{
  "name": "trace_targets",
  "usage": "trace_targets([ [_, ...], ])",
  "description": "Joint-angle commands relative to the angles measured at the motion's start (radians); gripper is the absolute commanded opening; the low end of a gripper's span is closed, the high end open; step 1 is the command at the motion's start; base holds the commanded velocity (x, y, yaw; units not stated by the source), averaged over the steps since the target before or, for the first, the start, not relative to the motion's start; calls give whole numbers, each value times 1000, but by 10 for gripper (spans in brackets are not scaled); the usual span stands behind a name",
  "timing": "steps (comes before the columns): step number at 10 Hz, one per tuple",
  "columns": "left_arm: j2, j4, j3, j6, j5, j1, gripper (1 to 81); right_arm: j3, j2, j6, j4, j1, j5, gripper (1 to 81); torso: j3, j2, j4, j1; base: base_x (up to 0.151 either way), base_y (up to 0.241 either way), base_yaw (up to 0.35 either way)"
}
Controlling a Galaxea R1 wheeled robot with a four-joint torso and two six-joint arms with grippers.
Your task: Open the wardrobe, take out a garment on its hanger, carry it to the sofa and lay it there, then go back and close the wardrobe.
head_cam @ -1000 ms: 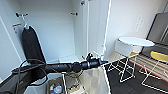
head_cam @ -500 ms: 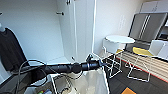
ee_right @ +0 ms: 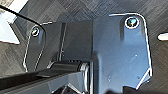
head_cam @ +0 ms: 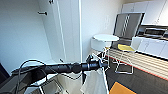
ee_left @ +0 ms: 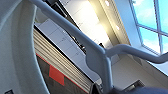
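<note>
The wardrobe (head_cam: 30, 37) stands open on the left, its white door (head_cam: 71, 30) swung out toward the middle of the head view. My left arm reaches in from the left, and my left gripper (head_cam: 100, 65) is shut on the hanger (head_cam: 96, 58). The garment (head_cam: 96, 82), a white T-shirt, hangs below the gripper, clear of the wardrobe. In the left wrist view the thin white hanger (ee_left: 100, 53) runs close across the picture, with white cloth (ee_left: 15, 50) beside it. The right wrist view shows the robot's dark plate over grey floor.
A round white table (head_cam: 105, 38) and a yellow wire-legged chair (head_cam: 126, 47) stand to the right of the wardrobe. Farther right are a white counter (head_cam: 152, 47) and a dark panel (head_cam: 127, 25). An orange strip lies on the floor at the front right.
The whole head view has swung to the right, so the camera has turned. The wardrobe's inside has slid leftward and the table and chair have shifted toward the middle. The left gripper still holds the hanger.
</note>
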State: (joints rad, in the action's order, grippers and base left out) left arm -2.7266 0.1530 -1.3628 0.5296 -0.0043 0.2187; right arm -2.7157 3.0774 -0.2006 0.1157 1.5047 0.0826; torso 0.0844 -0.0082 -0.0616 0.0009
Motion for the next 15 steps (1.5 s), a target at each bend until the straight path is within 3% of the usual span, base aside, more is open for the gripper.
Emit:
trace_targets([
  [1,-18,-41,14,-13,-29,-180,10,8,11,-2,10,-36,-56,811,0,0,0,0,0,0,-363],
  [15,-62,-39,7,-13,7,-181,10,8,17,-2,9,-37,-56,811,0,0,0,0,0,0,-378],
])
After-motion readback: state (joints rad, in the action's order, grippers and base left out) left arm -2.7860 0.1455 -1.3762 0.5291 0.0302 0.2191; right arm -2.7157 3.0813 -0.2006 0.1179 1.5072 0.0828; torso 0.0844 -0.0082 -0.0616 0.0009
